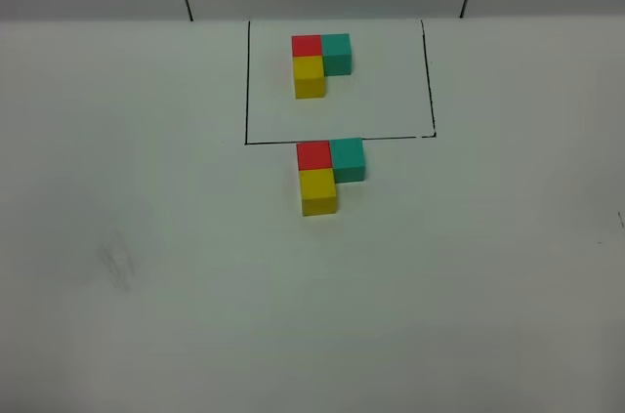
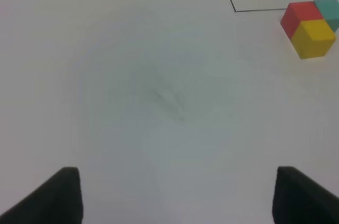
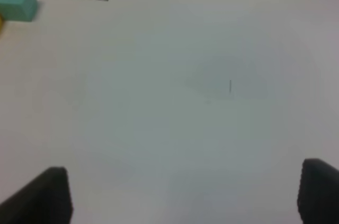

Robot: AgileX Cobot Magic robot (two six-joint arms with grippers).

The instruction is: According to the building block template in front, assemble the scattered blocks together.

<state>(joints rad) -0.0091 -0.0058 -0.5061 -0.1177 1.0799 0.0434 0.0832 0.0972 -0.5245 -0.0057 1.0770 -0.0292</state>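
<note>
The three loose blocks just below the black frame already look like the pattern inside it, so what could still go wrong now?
Little, I think. The red block, teal block and yellow block only sit pressed together, so a brush from a returning arm could split them. The red and teal blocks also sit right at the template's frame line, which might count as misplaced. Both the left gripper and right gripper are open and apart from them.

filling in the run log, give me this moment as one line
template: L in frame | blocks: joined in matching L, just below frame | left gripper: open, empty, clear of blocks | right gripper: open, empty | task: looks assembled
</note>
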